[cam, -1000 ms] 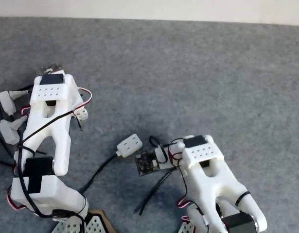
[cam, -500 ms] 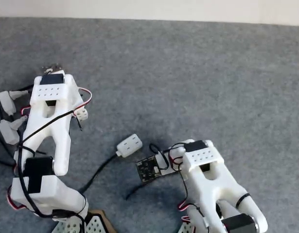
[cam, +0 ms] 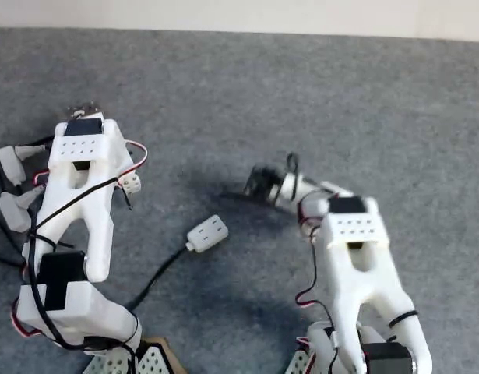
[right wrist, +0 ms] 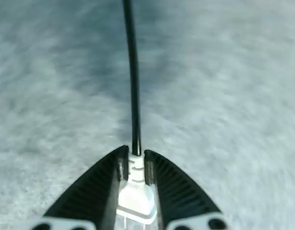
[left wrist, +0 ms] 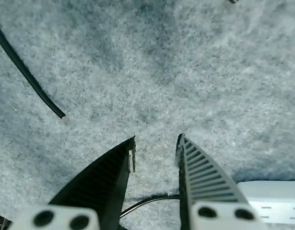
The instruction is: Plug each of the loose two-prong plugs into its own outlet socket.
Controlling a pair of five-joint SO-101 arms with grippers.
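Clamping white two-prong plug (right wrist: 135, 194) in right gripper (right wrist: 135, 155), black cord (right wrist: 131, 72) running toward frame top. Hovering left gripper (left wrist: 156, 143) over grey carpet (left wrist: 209, 72), narrowly parted, holding nothing. Lying mid-frame in high view: white outlet socket (cam: 207, 233).

A grey, felt-covered bench (cam: 379, 101) carries a white outlet socket (cam: 207, 233) on a black cord (cam: 157, 274) near its middle, with two white corded fittings (cam: 12, 165) at its left edge.

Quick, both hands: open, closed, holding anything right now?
Left hand: open, nothing between its fingers.
Right hand: closed on a white plug with a black cord.
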